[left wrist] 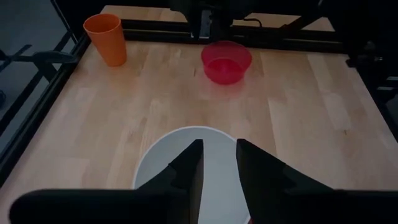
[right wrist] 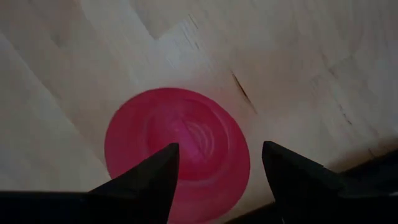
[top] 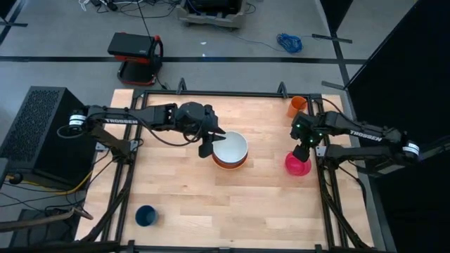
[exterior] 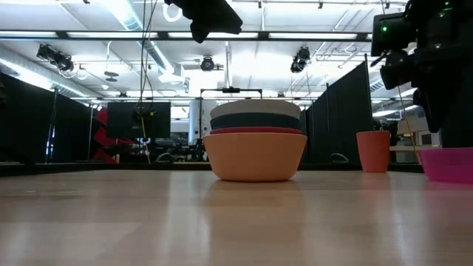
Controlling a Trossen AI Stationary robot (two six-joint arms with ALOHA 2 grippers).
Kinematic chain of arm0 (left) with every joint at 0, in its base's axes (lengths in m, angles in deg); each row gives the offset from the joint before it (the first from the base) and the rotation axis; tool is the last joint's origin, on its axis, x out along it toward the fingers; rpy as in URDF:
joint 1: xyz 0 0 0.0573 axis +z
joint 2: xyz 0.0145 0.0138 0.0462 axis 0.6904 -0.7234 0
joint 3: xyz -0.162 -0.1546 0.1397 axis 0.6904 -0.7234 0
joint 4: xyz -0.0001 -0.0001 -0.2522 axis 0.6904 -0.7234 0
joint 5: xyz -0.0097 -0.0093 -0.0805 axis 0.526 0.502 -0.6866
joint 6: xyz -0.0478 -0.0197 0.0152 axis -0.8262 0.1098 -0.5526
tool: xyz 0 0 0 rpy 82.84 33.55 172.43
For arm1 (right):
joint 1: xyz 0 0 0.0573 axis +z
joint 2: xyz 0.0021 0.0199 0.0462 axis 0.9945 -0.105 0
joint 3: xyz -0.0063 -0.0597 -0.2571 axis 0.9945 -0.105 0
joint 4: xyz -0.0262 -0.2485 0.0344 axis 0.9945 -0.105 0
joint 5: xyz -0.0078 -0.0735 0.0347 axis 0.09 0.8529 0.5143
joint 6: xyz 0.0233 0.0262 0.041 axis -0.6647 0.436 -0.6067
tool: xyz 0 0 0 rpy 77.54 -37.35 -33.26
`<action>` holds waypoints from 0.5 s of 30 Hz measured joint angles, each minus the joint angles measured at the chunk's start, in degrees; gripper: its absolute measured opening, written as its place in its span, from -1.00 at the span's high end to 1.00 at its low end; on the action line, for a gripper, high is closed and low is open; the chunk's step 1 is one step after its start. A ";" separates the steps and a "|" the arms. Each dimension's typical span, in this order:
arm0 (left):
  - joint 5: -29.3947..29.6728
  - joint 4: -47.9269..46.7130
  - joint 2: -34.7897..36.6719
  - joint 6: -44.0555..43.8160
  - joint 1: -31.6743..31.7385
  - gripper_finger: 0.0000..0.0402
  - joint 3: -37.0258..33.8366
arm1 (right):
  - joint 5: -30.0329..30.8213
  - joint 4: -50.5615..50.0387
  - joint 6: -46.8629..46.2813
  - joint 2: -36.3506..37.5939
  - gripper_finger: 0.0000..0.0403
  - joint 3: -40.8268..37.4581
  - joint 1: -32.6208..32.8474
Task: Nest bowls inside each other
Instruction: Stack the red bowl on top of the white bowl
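Four bowls sit nested at the table's middle: white (top: 230,145) on top, then a teal and a red one, and orange (exterior: 255,159) at the bottom, resting on the wood. My left gripper (left wrist: 219,158) hangs above the stack's left rim, fingers slightly apart with nothing between them. The pink bowl (right wrist: 177,152) stands alone near the right edge. My right gripper (top: 302,152) points down just above it, about half open. One finger is over the bowl's inside and the other is beyond its rim. I see no touch.
An orange cup (top: 296,106) stands at the far right corner. A dark blue cup (top: 146,215) sits near the front left. The black frame rail (top: 320,183) runs close beside the pink bowl. Bare wood lies between the stack and the pink bowl.
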State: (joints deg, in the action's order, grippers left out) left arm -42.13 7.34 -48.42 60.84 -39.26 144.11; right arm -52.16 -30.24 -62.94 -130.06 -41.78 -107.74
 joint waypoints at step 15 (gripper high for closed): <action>0.01 0.00 0.00 0.17 0.00 0.58 0.00 | -0.01 1.71 -2.30 -7.75 -0.07 0.00 0.01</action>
State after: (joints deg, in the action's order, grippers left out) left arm -42.12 7.34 -48.42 61.02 -39.26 144.11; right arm -52.16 -28.52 -65.24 -137.81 -41.78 -107.73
